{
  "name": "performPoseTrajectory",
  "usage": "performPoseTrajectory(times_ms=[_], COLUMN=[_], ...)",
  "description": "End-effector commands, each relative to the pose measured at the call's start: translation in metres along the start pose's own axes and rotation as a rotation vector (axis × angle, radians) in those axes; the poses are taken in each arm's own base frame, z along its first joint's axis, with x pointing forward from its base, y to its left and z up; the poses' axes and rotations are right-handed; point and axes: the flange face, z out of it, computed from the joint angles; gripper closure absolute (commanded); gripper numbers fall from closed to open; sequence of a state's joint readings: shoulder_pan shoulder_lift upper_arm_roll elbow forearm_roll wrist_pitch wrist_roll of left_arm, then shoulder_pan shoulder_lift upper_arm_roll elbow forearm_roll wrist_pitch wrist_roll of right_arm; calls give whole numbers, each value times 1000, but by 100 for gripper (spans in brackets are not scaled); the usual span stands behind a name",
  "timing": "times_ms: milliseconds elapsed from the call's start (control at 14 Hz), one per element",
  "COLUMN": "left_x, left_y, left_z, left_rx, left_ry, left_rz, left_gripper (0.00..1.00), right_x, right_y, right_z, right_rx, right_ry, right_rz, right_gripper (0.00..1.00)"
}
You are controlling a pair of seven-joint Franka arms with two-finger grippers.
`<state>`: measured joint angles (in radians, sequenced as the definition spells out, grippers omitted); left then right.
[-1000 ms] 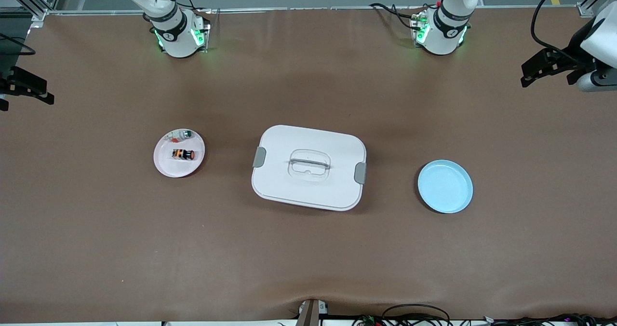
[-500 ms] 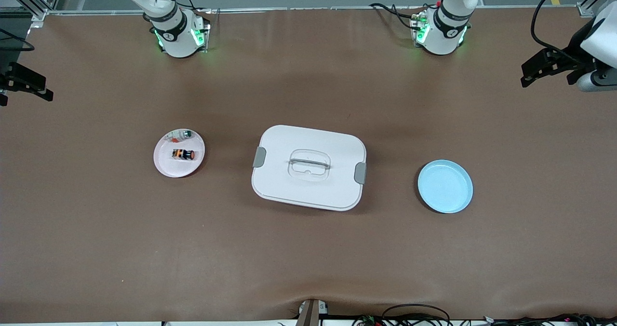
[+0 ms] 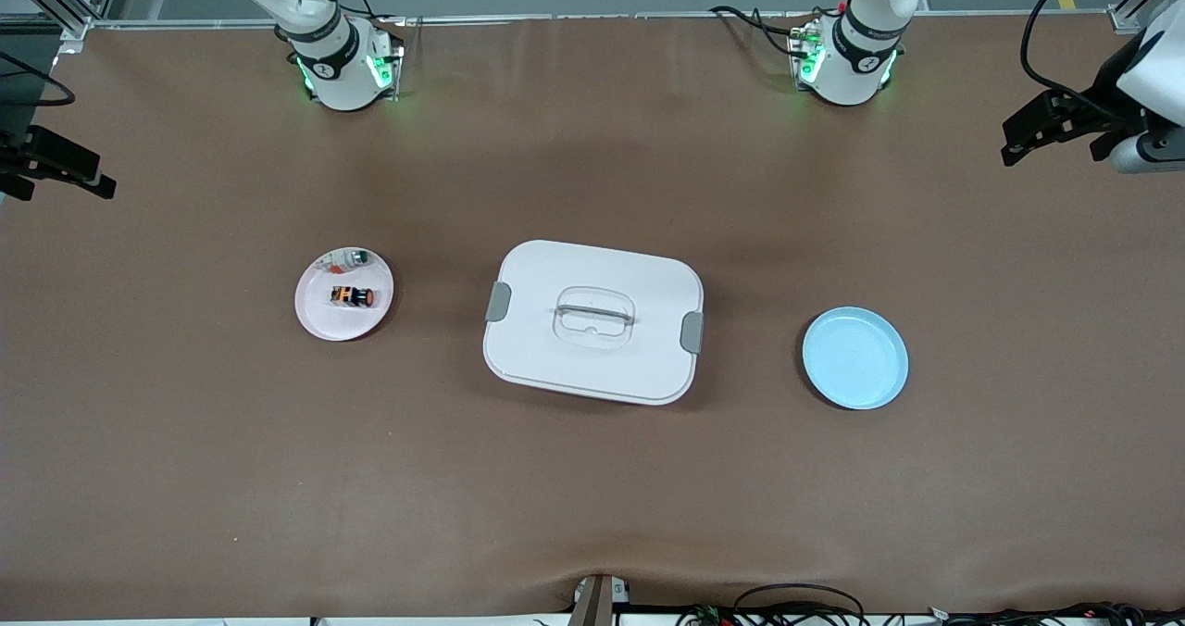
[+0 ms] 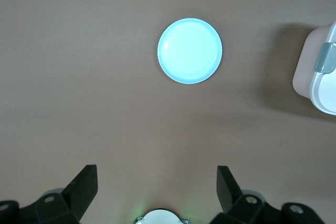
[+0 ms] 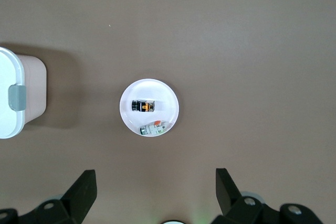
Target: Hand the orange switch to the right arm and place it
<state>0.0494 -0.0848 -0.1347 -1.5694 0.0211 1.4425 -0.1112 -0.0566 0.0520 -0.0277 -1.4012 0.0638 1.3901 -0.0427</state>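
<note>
Hanging spread wide and empty, left claw (image 4: 156, 184) and right claw (image 5: 156, 184) touch nothing.

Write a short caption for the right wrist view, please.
Orange switch lies on a small white plate with one white-and-green piece; open right tool high above.

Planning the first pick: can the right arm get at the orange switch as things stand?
Probably yes. The orange switch lies uncovered on the white plate, beside a white-and-green piece, with the open right gripper high above it and nothing between.
</note>
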Motion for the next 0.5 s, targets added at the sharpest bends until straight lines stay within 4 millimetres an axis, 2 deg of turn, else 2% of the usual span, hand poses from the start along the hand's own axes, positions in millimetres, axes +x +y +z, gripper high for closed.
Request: performPoseTrajectory(times_ms=[0, 143, 429], left_x=[-11, -11, -9], left_y=[1, 1, 0], left_z=[-8, -7, -6], left_rx=[-13, -15, -18], left_ry=[11, 11, 20], left_rz=[18, 18, 17], left_gripper=[0, 0, 0], right_x=[-7, -8, -8], right_y=[8, 4, 9], right_z=[-4, -2, -6], right_rx=[26, 11, -16], right_ry=[13, 3, 20], right_rz=[37, 27, 38], right_gripper=[0, 0, 0])
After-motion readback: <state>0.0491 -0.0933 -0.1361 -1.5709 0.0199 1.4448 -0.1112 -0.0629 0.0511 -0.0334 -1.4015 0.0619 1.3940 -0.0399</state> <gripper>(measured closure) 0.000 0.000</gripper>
